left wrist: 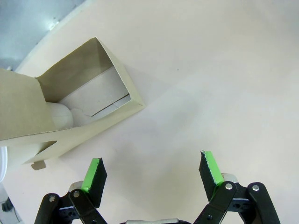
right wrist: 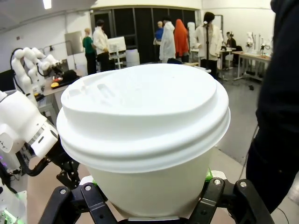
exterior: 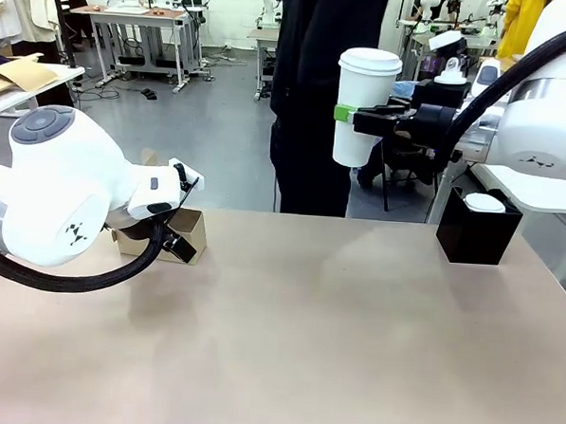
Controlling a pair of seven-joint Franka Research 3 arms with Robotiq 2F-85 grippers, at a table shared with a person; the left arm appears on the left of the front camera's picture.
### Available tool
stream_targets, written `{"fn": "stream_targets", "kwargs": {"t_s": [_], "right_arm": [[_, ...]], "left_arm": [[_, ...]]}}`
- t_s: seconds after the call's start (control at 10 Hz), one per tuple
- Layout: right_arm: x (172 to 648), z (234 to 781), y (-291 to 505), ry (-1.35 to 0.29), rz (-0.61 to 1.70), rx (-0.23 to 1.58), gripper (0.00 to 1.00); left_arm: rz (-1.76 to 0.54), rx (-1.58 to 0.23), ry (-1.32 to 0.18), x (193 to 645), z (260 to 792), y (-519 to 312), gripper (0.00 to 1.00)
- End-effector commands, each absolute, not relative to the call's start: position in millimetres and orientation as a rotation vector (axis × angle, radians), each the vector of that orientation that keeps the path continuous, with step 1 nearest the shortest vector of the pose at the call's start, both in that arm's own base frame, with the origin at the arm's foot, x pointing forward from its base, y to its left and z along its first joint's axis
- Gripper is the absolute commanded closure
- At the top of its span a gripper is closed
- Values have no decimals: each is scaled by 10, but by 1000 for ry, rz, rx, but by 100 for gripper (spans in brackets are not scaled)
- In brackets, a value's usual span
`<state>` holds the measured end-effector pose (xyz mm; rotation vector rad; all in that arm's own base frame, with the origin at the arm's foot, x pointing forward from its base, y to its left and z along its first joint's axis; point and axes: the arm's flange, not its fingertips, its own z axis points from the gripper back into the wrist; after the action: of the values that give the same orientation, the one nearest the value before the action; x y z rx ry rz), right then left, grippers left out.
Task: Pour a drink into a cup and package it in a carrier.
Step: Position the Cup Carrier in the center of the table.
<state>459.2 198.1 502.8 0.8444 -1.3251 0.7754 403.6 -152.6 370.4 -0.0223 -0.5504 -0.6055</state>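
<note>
My right gripper [exterior: 350, 116] is shut on the cup [exterior: 365, 102], a tall white paper cup with a domed lid. It holds the cup upright, high above the table's far edge. In the right wrist view the cup [right wrist: 145, 140] looms close between the black fingers [right wrist: 77, 200]. The brown cardboard carrier [exterior: 195, 224] sits at the far left of the table. My left gripper [exterior: 179, 245] is right beside it. The left wrist view shows that gripper [left wrist: 152, 172] open above bare table, its green pads [left wrist: 93, 175] wide apart, with the carrier [left wrist: 79, 105] just beyond them. The drink is in view.
A black box with a white round top [exterior: 479, 227] stands at the table's far right. A person in dark clothes [exterior: 322, 100] stands at the far side, just behind the cup. The tan table [exterior: 333, 338] is bare through the middle and front.
</note>
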Motion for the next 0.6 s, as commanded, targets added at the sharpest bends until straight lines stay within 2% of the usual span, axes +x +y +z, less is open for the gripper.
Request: {"fn": "stream_targets", "kwargs": {"t_s": [0.0,0.5], "right_arm": [[4586,5063,1990,-1332,775,848,19],[4586,5063,1990,-1332,775,848,19]], "left_arm": [[-605,-24,-550,4036,3703,-1519,0],[-605,-24,-550,4036,3703,-1519,0]]}}
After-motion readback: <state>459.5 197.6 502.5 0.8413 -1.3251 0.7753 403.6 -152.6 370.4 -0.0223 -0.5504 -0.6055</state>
